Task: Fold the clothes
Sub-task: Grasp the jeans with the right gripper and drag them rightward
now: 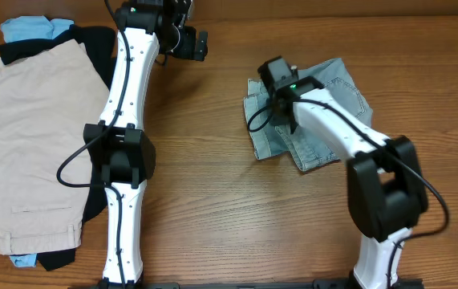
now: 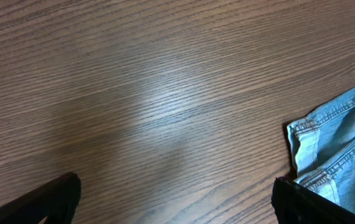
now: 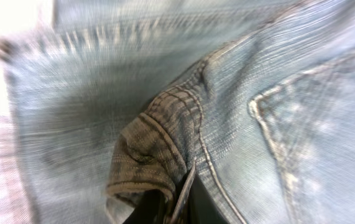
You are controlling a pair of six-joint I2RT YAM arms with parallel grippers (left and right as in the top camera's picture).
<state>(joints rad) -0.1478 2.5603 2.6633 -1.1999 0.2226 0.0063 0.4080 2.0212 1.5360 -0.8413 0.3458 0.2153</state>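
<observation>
pale denim shorts (image 1: 345, 88) are seen crumpled on the worktop (image 1: 212, 201) — a seam fold is pinched in the closed right tool (image 3: 177, 205), while the left tool (image 2: 177, 202) is held spread wide, empty, over bare wood.

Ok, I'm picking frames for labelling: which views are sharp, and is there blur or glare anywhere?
Overhead: sharp and evenly lit, the pale blue denim shorts clear. Left wrist: crisp grain, with a soft glare patch on the brown wooden table. Right wrist: the denim is smeared by blur, washed out at the left edge.
</observation>
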